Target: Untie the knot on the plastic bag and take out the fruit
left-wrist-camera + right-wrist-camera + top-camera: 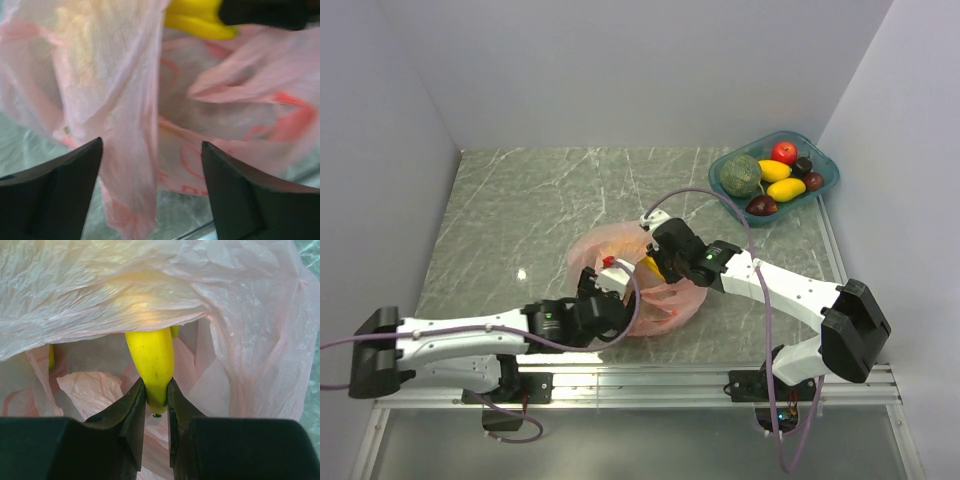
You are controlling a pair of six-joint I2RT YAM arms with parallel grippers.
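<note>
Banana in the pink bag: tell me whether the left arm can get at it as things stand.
Probably not directly. A fold of the plastic bag hangs right in front of the open left gripper, with the banana farther back, and the right gripper is shut on the banana's tip.

Teal tray (831, 181) far right; melon (741, 175), apple (784, 152) inside.

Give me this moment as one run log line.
left jaws: open, straddling plastic bag fold | right jaws: shut on banana inside bag | teal tray: holds other fruit
</note>
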